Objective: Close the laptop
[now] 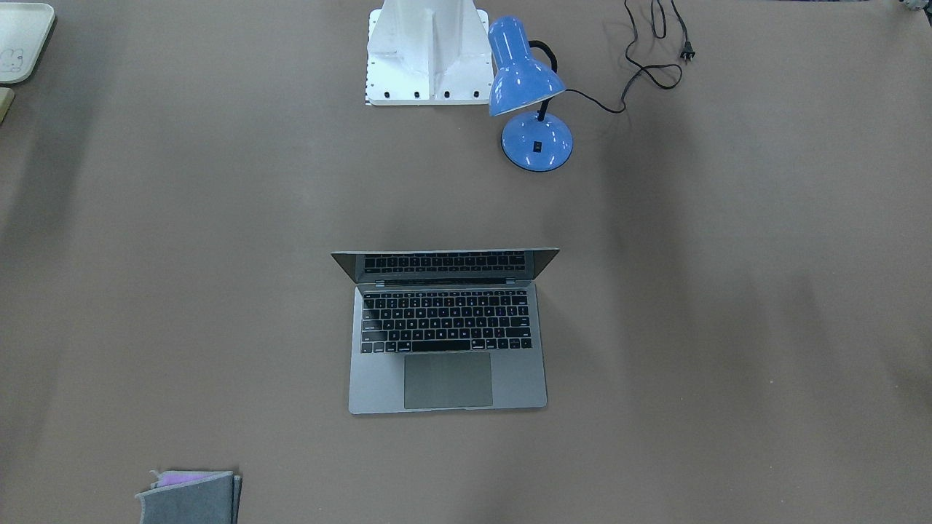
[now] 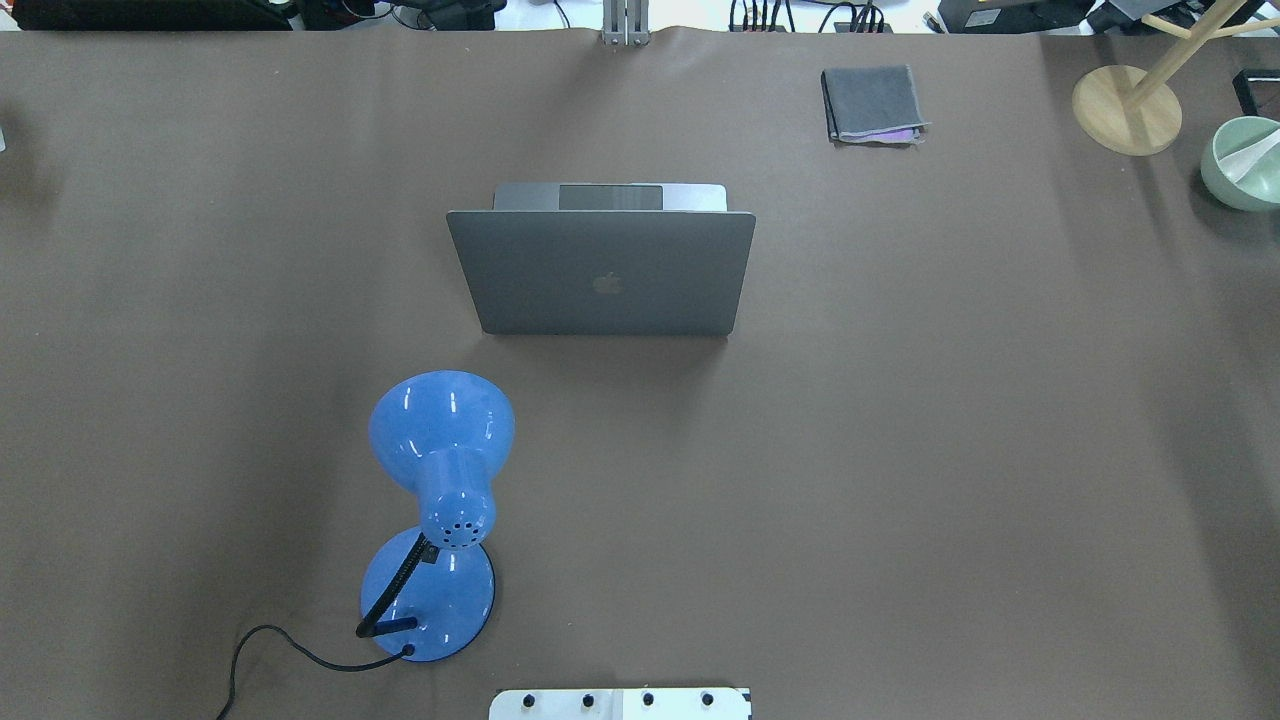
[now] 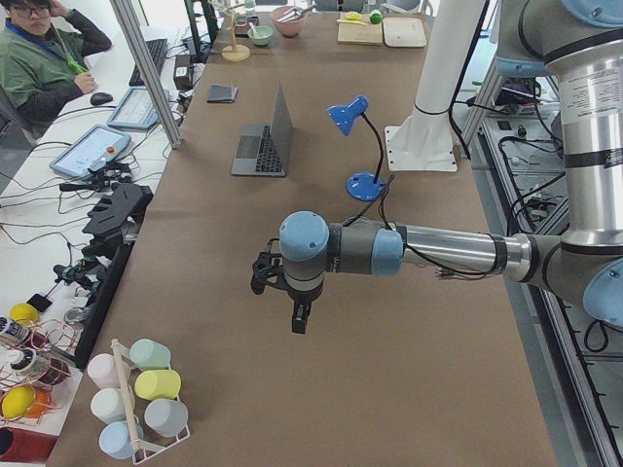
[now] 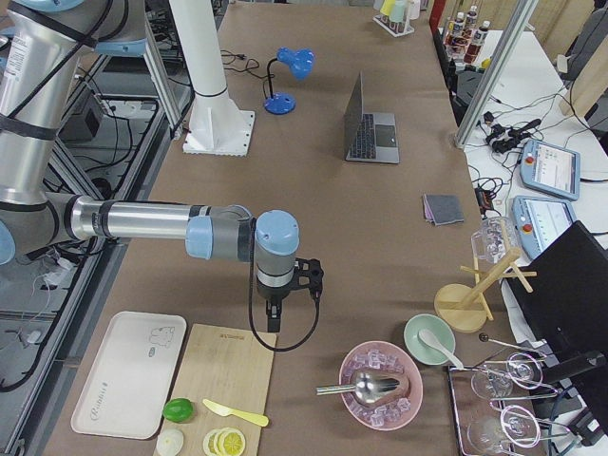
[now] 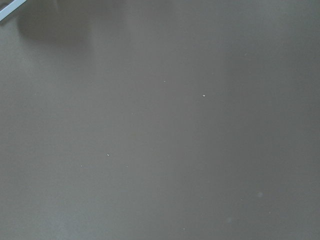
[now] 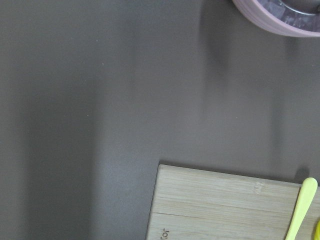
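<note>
Both arms are silver-grey metal tubes linked by fat round joints with pale blue caps. The left arm (image 3: 438, 251) has a dark grey wrist section and a small black left claw (image 3: 300, 317). The right arm (image 4: 142, 220) matches it, and a thin black cable (image 4: 283, 350) loops beside its black right claw (image 4: 273, 318). The white pedestal (image 1: 426, 51) has a ribbed column and a flat foot plate with a row of black screws.

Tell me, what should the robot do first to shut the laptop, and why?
Probably swing the right gripper over toward the laptop, at its lid's top edge. The lid stands open, this gripper and the left gripper hang far off at the ends of the table, and the blue desk lamp stands on the left gripper's side, so the right path looks clearer.
</note>
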